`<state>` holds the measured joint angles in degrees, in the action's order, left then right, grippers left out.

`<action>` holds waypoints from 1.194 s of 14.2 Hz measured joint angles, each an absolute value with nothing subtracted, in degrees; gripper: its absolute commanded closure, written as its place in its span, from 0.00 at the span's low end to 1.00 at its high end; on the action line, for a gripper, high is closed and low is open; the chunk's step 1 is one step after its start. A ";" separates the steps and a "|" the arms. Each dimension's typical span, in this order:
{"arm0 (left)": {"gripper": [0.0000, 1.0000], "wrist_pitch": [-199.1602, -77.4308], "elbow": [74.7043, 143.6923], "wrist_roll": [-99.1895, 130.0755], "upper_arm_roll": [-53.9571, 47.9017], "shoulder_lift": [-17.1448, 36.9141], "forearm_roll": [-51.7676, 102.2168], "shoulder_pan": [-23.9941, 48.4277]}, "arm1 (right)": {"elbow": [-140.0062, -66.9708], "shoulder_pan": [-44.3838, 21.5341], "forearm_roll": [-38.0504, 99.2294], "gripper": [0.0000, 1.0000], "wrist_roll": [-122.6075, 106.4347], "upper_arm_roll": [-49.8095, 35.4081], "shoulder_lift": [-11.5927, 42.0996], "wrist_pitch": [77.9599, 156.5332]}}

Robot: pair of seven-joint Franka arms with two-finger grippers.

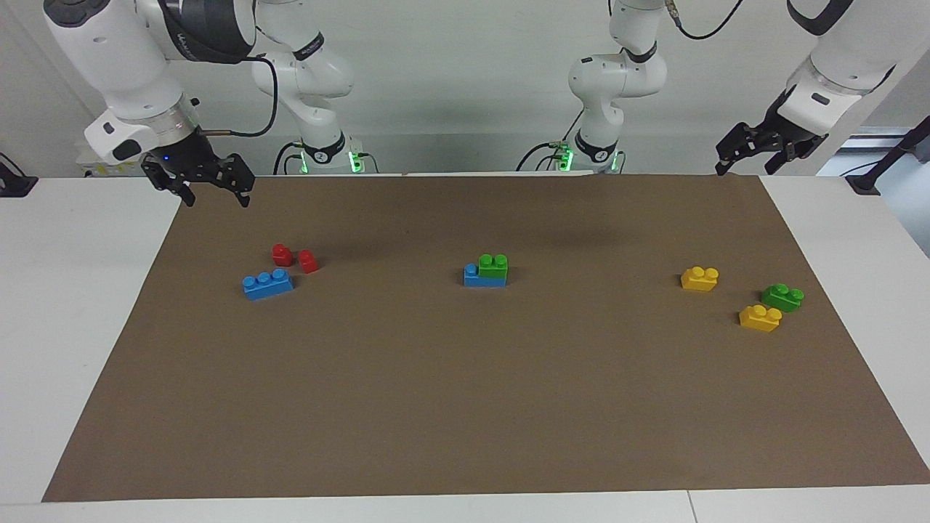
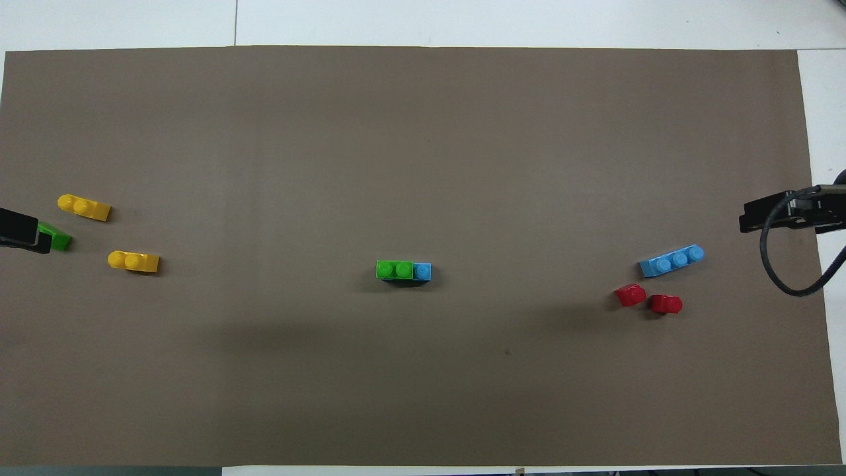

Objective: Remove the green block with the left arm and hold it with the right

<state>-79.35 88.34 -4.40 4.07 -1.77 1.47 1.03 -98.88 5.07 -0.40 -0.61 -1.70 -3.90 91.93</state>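
A robotics lab: two white robot arms (image 1: 312, 73) stand bolted at the edge of a white worktop (image 1: 80, 290) covered by a brown mat (image 1: 465, 407), with cables (image 1: 272, 94) looping along a bare pale wall (image 1: 450, 87) and toy bricks (image 1: 268, 283) scattered as test pieces.

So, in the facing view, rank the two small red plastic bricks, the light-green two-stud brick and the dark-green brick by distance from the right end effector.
1. Two small red plastic bricks, toward the right arm's end, closest to the right end effector.
2. Light-green two-stud brick, mid-table, stacked on a blue brick.
3. Dark-green brick, toward the left arm's end.
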 measured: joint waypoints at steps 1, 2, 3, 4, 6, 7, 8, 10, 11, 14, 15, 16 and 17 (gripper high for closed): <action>0.00 -79.36 88.33 -4.40 4.06 -1.77 1.47 1.03 | -98.88 5.07 -0.40 0.00 -0.61 -1.70 -3.90 91.93; 0.00 -79.40 88.32 -4.40 4.06 -1.77 1.47 1.03 | -98.88 5.07 -0.40 0.00 -0.61 -1.70 -3.90 91.93; 0.00 -79.45 88.32 -4.40 4.06 -1.77 1.47 1.03 | -98.88 5.07 -0.40 0.00 -0.61 -1.70 -3.90 91.93; 0.00 -79.49 88.32 -4.40 4.06 -1.77 1.47 1.03 | -98.88 5.07 -0.40 0.00 -0.61 -1.70 -3.90 91.93; 0.00 -79.57 88.32 -4.40 4.06 -1.77 1.47 1.03 | -98.88 5.07 -0.40 0.00 -0.61 -1.70 -3.90 91.93; 0.00 -79.63 88.32 -4.40 4.06 -1.77 1.47 1.03 | -98.88 5.07 -0.40 0.00 -0.61 -1.70 -3.90 91.93; 0.00 -79.73 88.32 -4.40 4.06 -1.77 1.47 1.03 | -98.88 5.07 -0.40 0.00 -0.61 -1.70 -3.90 91.93; 0.00 -80.10 88.32 -4.40 4.06 -1.77 1.47 1.03 | -98.88 5.07 -0.40 0.00 -0.61 -1.70 -3.90 91.93; 0.00 -80.44 88.32 -4.40 4.06 -1.77 1.47 1.03 | -98.88 5.07 -0.40 0.00 -0.61 -1.70 -3.90 91.93; 0.00 -82.46 88.34 -4.40 4.11 -1.77 1.46 0.98 | -98.88 5.13 -0.40 0.00 -0.61 -1.61 -3.90 91.93; 0.00 -83.28 88.38 -4.40 4.19 -1.76 1.46 0.94 | -98.88 5.13 -0.40 0.00 -0.61 -1.59 -3.90 91.93; 0.00 -83.98 88.41 -4.40 4.28 -1.75 1.46 0.88 | -98.88 5.13 -0.40 0.00 -0.61 -1.57 -3.90 91.93; 0.00 -84.55 88.41 -4.40 4.35 -1.74 1.46 0.78 | -98.88 5.13 -0.40 0.00 -0.61 -1.57 -3.90 91.93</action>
<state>-84.55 88.41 -4.40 4.35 -1.74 1.46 0.78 -98.88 5.13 -0.40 -0.61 -1.57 -3.90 91.93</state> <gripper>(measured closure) 0.000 0.000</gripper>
